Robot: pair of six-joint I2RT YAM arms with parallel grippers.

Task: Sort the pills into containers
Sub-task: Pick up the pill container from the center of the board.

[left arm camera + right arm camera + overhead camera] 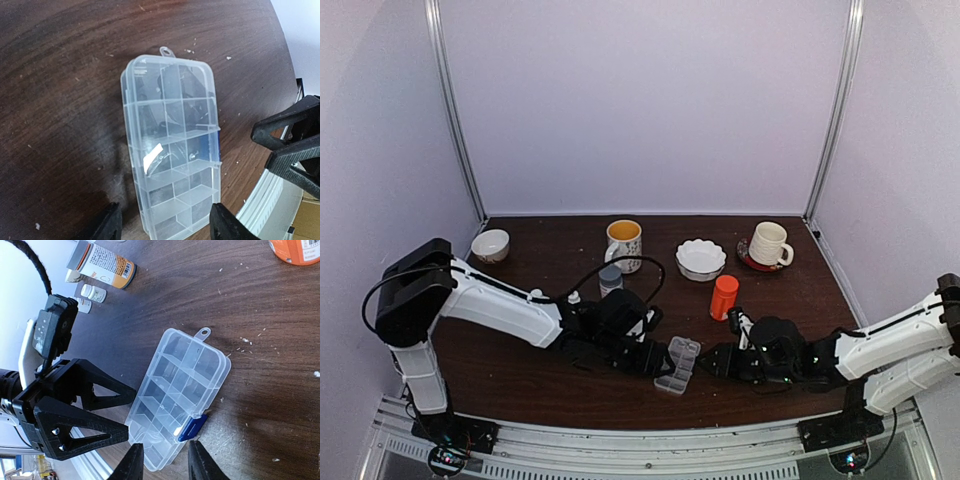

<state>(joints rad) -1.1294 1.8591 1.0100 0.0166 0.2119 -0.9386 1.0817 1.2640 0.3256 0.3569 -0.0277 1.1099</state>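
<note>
The flat clear plastic rectangular pill box (pixel 170 150) lies near the table's front edge between both arms. We would let the left gripper (pixel 165 224), jaws wide and straddling its near end without clamping, close evenly on the long walls. Meanwhile the right gripper (pixel 165 462), jaws part-open over the corner beside the small blue latch (pixel 191 429) (gripping or not, we cannot tell), works that latch. We count one box with two rows of compartments, one latch, one orange cylindrical bottle (pixel 724 297), and no pills, only scattered specks of debris beside the box, too small to count.

High rear overview; two close opposing wrist views, both on pill box (pixel 170 145).
</note>
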